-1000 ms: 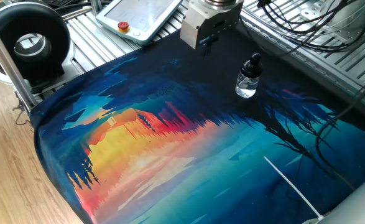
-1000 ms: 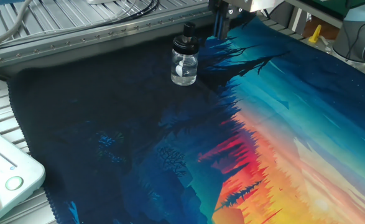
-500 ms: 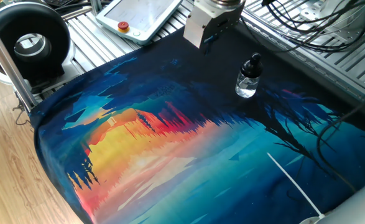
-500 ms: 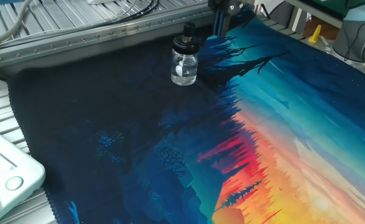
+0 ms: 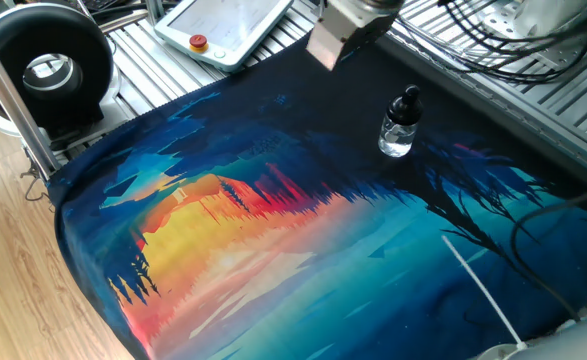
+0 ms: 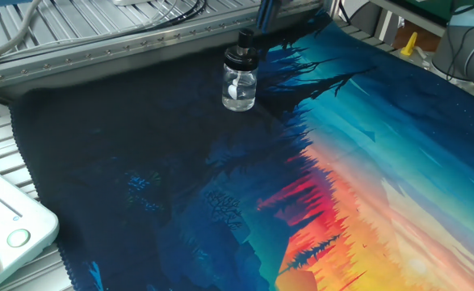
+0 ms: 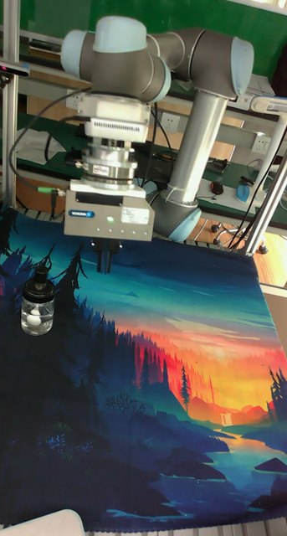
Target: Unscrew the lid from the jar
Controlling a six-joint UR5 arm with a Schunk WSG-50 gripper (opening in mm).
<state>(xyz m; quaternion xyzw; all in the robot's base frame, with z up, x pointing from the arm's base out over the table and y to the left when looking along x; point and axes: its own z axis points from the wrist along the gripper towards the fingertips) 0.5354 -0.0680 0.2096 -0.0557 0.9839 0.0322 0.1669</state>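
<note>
One small clear glass jar [image 7: 37, 312], left of frame: likely light, slippery, fragile. Grip its narrow black lid [image 7: 41, 282]. Two-finger gripper [image 7: 107, 257] beside it; jaws look pressed together.

We see that the gripper [image 7: 106, 256] has moved sideways since a second ago; in one fixed view only its blurred lower body is left at the top edge; in the other fixed view just a thin blurred bit remains.
</note>
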